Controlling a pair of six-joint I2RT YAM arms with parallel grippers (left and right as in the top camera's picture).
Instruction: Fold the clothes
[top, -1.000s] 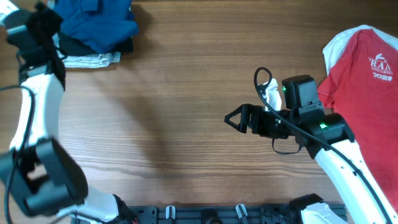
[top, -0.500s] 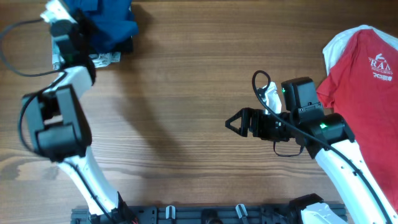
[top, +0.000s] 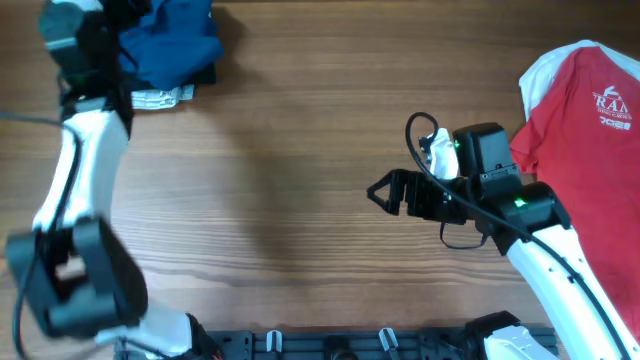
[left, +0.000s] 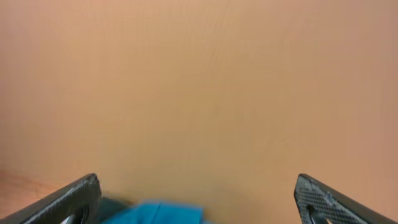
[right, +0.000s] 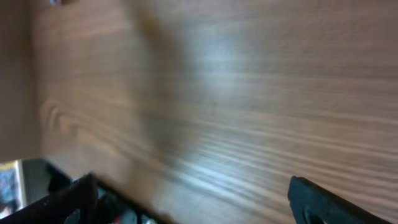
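Observation:
The clothes lie at two ends of the table. A dark blue shirt (top: 172, 35) is bunched at the top left on a dark piece and a white printed cloth (top: 158, 97). My left gripper (top: 118, 22) hangs at that pile's left edge. In the left wrist view its jaws stand wide open (left: 196, 202), with a strip of the blue shirt (left: 163, 213) low between them and nothing gripped. A red T-shirt (top: 585, 140) with white lettering lies flat at the right. My right gripper (top: 385, 192) is open over bare wood left of it (right: 196, 199).
The wooden table (top: 300, 140) stretches between the two piles. A white edge (top: 540, 66) shows under the red T-shirt's sleeve. The right arm's cable loop (top: 420, 128) sticks up behind its wrist. A black rail (top: 330, 345) runs along the front edge.
My left arm has swung about at the top left, and its jaws went from mostly open to wide open beside the blue shirt. The right gripper has edged slightly right.

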